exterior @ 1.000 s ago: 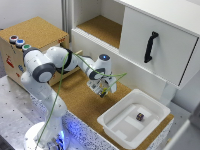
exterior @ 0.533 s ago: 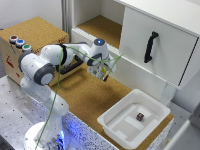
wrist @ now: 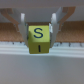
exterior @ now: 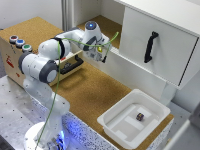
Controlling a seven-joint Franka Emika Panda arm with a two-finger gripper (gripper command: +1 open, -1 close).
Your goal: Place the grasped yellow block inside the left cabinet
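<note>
The yellow block [wrist: 38, 38] fills the centre of the wrist view, with a dark "S" on its face, pinched between my two fingers [wrist: 22, 31]. In the exterior view the block [exterior: 99, 49] shows as a small bright yellow spot at my gripper [exterior: 100, 52], which is shut on it. The gripper hangs just in front of the left cabinet [exterior: 106, 26], an open white-walled compartment with a cork-brown floor. The hand is over the cabinet's front sill, at the opening's right side as the exterior view shows it.
A white door with a black handle [exterior: 150, 46] fronts the section on the exterior view's right. A white tray [exterior: 156, 114] holding a small dark cube [exterior: 139, 117] sits near the front. A cork-topped box with coloured buttons [exterior: 19, 44] stands on the exterior view's left.
The arm has swung from over the cork table near the tray up and back towards the cabinet opening, carrying the yellow block with it.
</note>
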